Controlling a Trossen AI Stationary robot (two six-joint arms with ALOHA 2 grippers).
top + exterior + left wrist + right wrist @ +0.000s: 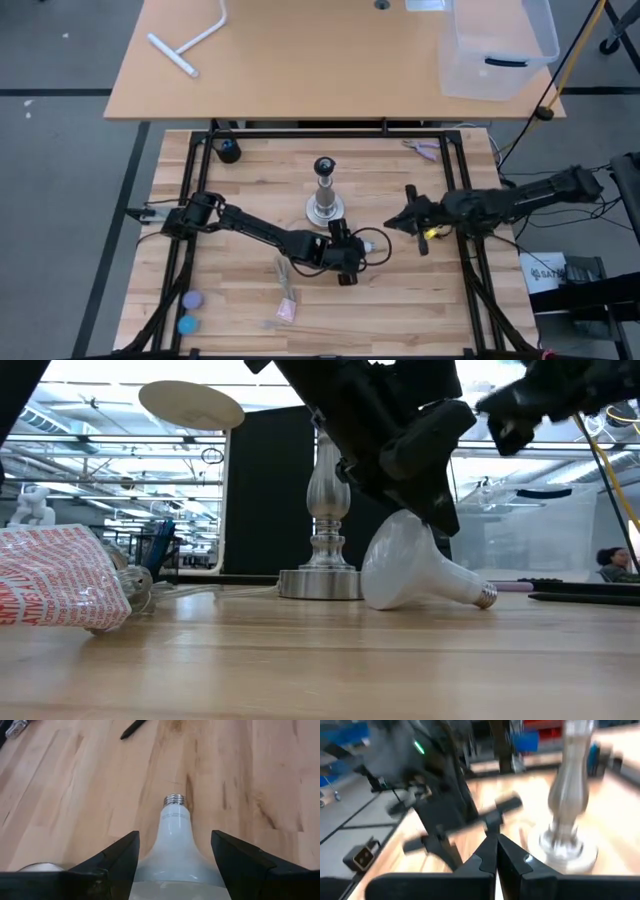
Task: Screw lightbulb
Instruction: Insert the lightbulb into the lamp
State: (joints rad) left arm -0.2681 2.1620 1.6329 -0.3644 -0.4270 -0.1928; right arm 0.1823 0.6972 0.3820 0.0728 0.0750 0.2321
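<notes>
Lying on its side on the wooden bench (230, 220): the lightbulb (415, 572), just beside the metal lamp post (325, 190), left gripper (175, 865) straddling its globe, fingers (117, 860) apart. Hovering nearby with fingers pressed together: right gripper (393, 222). Crumpled red-and-white wrapper (60, 590) lying apart.

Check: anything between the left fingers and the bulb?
Nothing visible. The left gripper is open, its fingers straddling the lightbulb, which lies on its side on the table.
</notes>
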